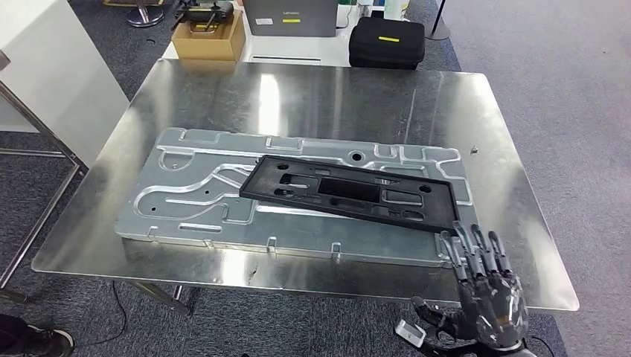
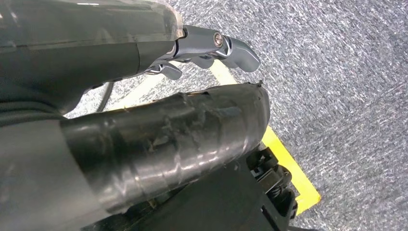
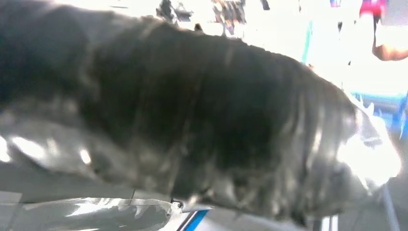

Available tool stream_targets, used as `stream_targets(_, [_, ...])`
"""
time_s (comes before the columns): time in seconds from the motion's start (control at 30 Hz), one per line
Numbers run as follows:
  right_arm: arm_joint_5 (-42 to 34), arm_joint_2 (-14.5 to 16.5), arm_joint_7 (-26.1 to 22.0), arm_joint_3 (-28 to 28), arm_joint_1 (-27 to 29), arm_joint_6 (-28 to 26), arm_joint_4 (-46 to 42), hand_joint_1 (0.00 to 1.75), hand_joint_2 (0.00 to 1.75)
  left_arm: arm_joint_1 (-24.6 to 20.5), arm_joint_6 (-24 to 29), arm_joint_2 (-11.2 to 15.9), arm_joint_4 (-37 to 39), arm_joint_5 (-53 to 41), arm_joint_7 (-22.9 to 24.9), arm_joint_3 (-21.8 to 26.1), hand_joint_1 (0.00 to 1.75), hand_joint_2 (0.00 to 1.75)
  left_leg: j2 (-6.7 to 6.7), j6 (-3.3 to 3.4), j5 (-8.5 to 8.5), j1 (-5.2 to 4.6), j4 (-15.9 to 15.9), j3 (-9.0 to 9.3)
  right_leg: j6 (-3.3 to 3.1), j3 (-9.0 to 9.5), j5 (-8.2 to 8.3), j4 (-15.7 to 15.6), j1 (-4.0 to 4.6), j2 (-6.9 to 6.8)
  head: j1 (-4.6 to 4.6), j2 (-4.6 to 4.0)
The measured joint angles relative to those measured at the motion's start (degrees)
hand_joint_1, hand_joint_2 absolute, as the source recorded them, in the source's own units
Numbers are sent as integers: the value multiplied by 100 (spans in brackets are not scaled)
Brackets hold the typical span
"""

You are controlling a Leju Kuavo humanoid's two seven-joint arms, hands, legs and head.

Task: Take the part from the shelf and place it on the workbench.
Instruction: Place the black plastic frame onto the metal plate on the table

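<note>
The flat black rectangular plastic part (image 1: 350,193) lies on the grey machined metal plate (image 1: 186,197) on the shiny steel tabletop (image 1: 312,97). Placing looks done (judging here); the right robot hand (image 1: 484,279), fingers apart and empty, should withdraw.

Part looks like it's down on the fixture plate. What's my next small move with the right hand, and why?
Probably draw the right hand back toward the robot. The black part already lies flat on the grooved plate on the workbench, and the hand's fingers are spread and hold nothing, near the part's corner.
</note>
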Motion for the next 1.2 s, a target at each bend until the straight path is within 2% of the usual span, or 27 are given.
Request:
stream_targets(0.03, [-208,76,-261,-192,333,-329,-375,0,0,16,74,3,0,15,1,20,0,0,1,-39,-38,-8,32,6,-14,182,187,-381,-5,4,-2,0])
stream_targets(0.07, [-509,193,-579,-294,472,-418,-581,0,0,18,136,4,0,23,9,35,0,0,5,-76,-60,-15,49,11,-38,288,243,-596,8,9,-3,0])
stream_targets(0.17, [-1594,745,-1782,-569,674,-435,-967,0,0,26,278,5,0,-6,46,64,0,0,7,-164,-87,-5,61,28,-144,298,263,-619,26,17,-7,0])
stream_targets(0.2, [-1932,962,-2154,-670,699,-435,-1048,0,0,28,316,5,0,-24,61,69,0,0,8,-195,-169,2,147,0,-185,304,276,-633,18,11,-8,0])
stream_targets(0.23, [-2231,1168,-2465,-762,717,-436,-1110,0,0,30,346,5,0,-39,73,73,0,0,9,-222,-315,7,335,-71,-220,306,290,-646,9,3,-8,0])
stream_targets(0.3, [-2702,1541,-2911,-919,750,-437,-1183,0,0,42,381,4,0,-55,82,81,0,0,11,-265,-720,14,997,-336,-265,295,303,-649,17,-12,-9,0])
stream_targets(0.33, [-2886,1700,-3063,-981,769,-437,-1198,0,0,53,393,4,0,-60,83,85,0,0,11,-277,-869,15,1336,-469,-274,285,308,-648,25,-16,-9,0])
stream_targets(0.37, [-3058,1845,-3193,-1038,788,-437,-1206,0,0,64,405,5,0,-64,84,89,0,0,11,-281,-923,16,1541,-540,-279,278,313,-646,33,-18,-9,0])
stream_targets(0.4, [-3222,1975,-3307,-1091,806,-437,-1211,0,0,72,418,5,0,-69,85,91,0,0,11,-277,-869,17,1542,-515,-282,273,317,-644,39,-18,-9,0])
stream_targets(0.43, [-3368,2089,-3401,-1136,819,-437,-1215,0,0,77,428,7,0,-73,86,93,0,0,11,-264,-722,17,1324,-384,-283,273,320,-639,42,-15,-9,0])
stream_targets(0.47, [-3498,2190,-3477,-1175,830,-437,-1218,0,0,78,436,7,0,-76,87,94,0,0,11,-244,-531,16,949,-174,-281,275,323,-633,44,-13,-9,0])
stream_targets(0.53, [-3710,2354,-3580,-1226,849,-437,-1226,0,0,70,448,9,0,-83,89,96,0,0,9,-200,-289,-3,241,185,-257,269,335,-611,60,-9,-8,0])
stream_targets(0.57, [-3799,2420,-3619,-1240,859,-437,-1227,0,0,68,453,10,0,-86,90,96,0,0,8,-180,-246,-16,61,263,-234,263,348,-606,64,-8,-8,0])
stream_targets(0.67, [-3971,2562,-3697,-1257,889,-439,-1227,0,0,83,464,13,0,-93,96,96,0,0,14,-99,-180,-26,-37,261,-134,251,392,-621,53,-2,-7,0])
stream_targets(0.7, [-4000,2588,-3709,-1262,902,-439,-1226,0,0,87,467,14,0,-94,97,97,0,0,23,-56,-136,-17,-71,260,-106,231,336,-576,49,0,-5,0])
stream_targets(0.73, [-4023,2607,-3715,-1268,913,-439,-1225,0,0,86,470,14,0,-96,98,97,0,0,34,-12,-90,-7,-105,248,-85,174,199,-439,48,3,-4,0])
stream_targets(0.83, [-4059,2641,-3720,-1281,948,-439,-1215,0,0,85,482,14,0,-97,96,97,0,0,67,65,3,-21,-123,148,-32,-166,-464,517,37,4,0,0])
stream_targets(0.87, [-4075,2650,-3723,-1290,964,-439,-1210,0,0,89,489,15,0,-97,96,98,0,0,75,67,24,-28,-113,109,-14,-228,-571,772,30,3,0,0])
stream_targets(0.9, [-4098,2659,-3732,-1303,979,-439,-1207,0,0,92,497,16,0,-97,96,98,0,0,80,63,39,-33,-97,73,-2,-200,-565,845,21,3,-1,0])
stream_targets(0.93, [-4139,2671,-3752,-1324,990,-439,-1205,0,0,93,506,16,0,-97,96,98,0,0,81,57,49,-34,-73,39,5,-65,-460,701,12,2,0,0])
stream_targets(1.0, [-4254,2700,-3825,-1377,997,-439,-1210,0,0,93,522,15,0,-99,96,98,0,0,80,40,55,-35,-11,-21,-5,416,-185,-32,-3,2,-1,0])
stream_targets(1.03, [-4320,2717,-3868,-1403,1001,-439,-1217,0,0,92,528,15,0,-102,96,98,0,0,78,21,61,-41,19,-47,-24,613,-93,-366,6,4,-3,0])
stream_targets(1.07, [-4377,2736,-3906,-1425,1012,-439,-1228,0,0,91,534,15,0,-106,96,98,0,0,75,-7,72,-47,39,-65,-46,730,-53,-585,18,5,-3,0])
stream_targets(1.13, [-4457,2769,-3964,-1461,1036,-440,-1255,0,0,90,542,16,0,-112,96,98,0,0,70,-82,115,-51,48,-90,-101,740,-25,-682,53,8,-6,0])
stream_targets(1.2, [-4493,2807,-3998,-1491,1045,-440,-1270,0,0,97,548,18,0,-114,96,98,0,0,62,-150,80,-43,86,-129,-184,691,36,-731,33,-3,-7,0])
